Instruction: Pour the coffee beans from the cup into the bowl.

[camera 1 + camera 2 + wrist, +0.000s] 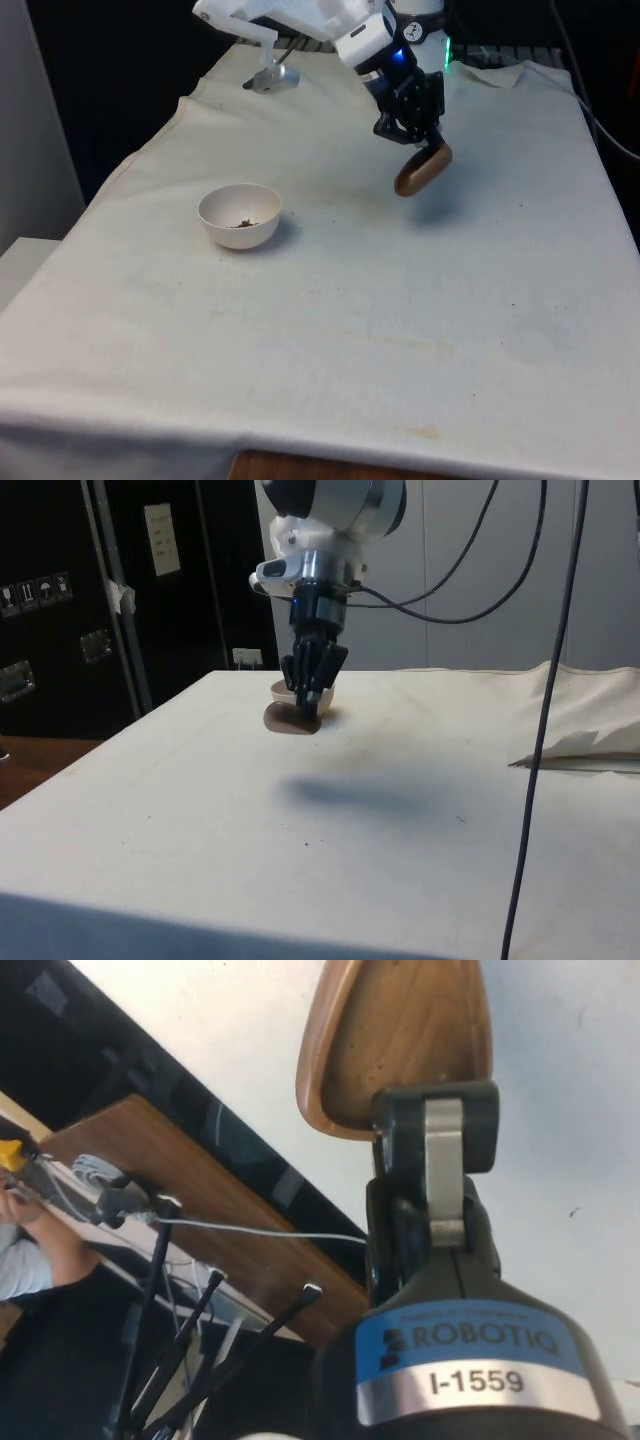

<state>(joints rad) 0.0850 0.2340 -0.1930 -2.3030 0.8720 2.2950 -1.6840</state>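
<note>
My gripper (410,135) is shut on the rim of a brown wooden cup (423,168) and holds it tilted a little above the cloth. The cup (400,1040) shows a bare wooden inside in the wrist view, with one finger (445,1150) pressed on its rim. A white bowl (240,215) stands on the table toward the front view's left, well apart from the cup, with a few dark coffee beans (242,222) at its bottom. In the side view the cup (292,718) hangs under the gripper (312,695), and the bowl (281,689) peeks out behind it.
A small silver metal part of my arm shows near the table's far edge. A black cable (540,730) hangs down at the side view's right, over bunched cloth (580,745). A person's hand (25,1210) is beyond the table's wooden edge (200,1210).
</note>
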